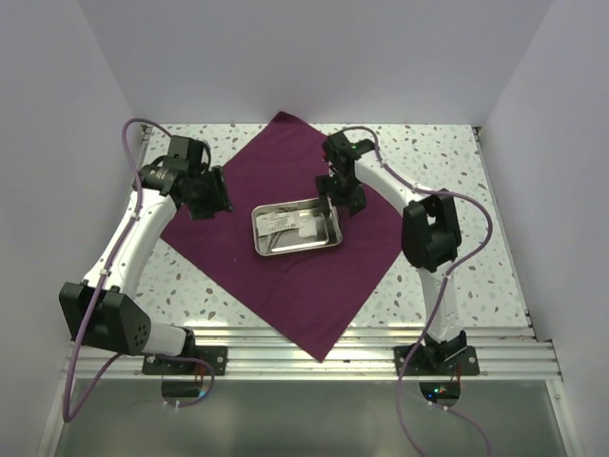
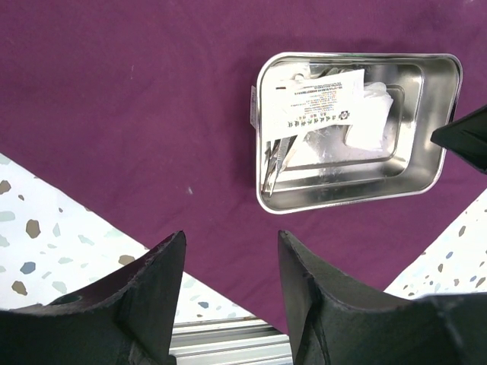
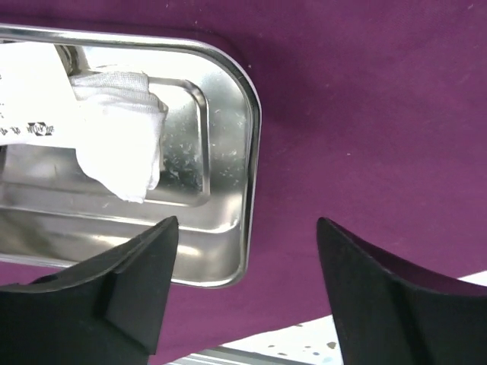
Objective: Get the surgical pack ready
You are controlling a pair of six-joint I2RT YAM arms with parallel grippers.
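Surgical pack: the maroon cloth (image 1: 285, 286) lies flat as a diamond in the middle of the table (image 1: 428, 152), with its near corner over the front rail (image 1: 314, 360). It looks soft and light and will probably drape and slide, so take it by a corner, pinched thin. The steel tray (image 1: 300, 249) sits at the cloth's centre. It is stiff and slick-walled, and will likely skate if the cloth is tugged. Inside lie a printed packet (image 2: 319, 103), white pads (image 3: 114, 144) and thin instruments (image 2: 272, 163), all loose. The instruments are partly hidden, so their count is unclear.

The left gripper (image 2: 230, 247) hovers over the cloth's left corner, fingers wide, holding nothing. The right gripper (image 3: 247, 224) is just beside the tray's end, fingers wide and empty. Bare table flanks the cloth on both sides.
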